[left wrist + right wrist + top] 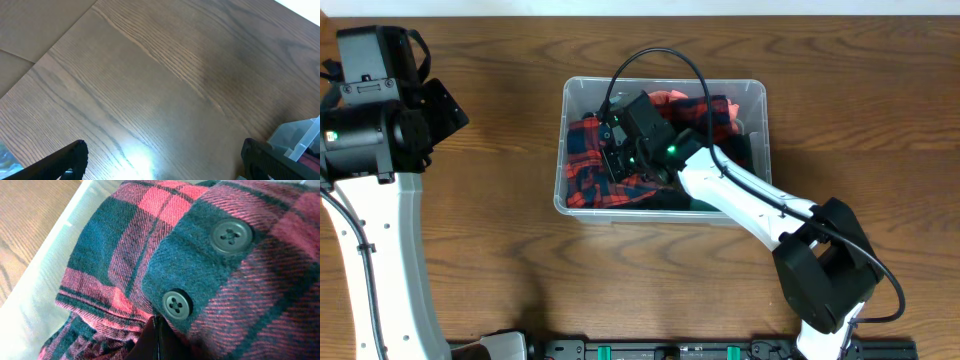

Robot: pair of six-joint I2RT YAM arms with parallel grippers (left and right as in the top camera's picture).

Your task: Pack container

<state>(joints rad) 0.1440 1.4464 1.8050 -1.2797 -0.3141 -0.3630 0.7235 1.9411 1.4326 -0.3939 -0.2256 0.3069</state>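
The container (660,82), a clear plastic tub, stands at the table's middle and holds a red and dark plaid shirt (585,150). My right gripper (618,160) reaches down into the tub. In the right wrist view its fingers (157,330) are shut together, with the tips pressed against a fold of the shirt (225,280) just under two grey buttons. No cloth shows between the fingers. The tub's pale wall (30,315) is at the left. My left gripper (442,108) is open and empty above bare table, left of the tub. Its fingers (162,155) are wide apart.
Dark cloth (740,150) and an orange-red piece (670,97) also lie in the tub. A black cable (660,55) arcs over its far side. A corner of the tub (297,137) shows at the left wrist view's lower right. The wooden table (500,250) surrounds the tub.
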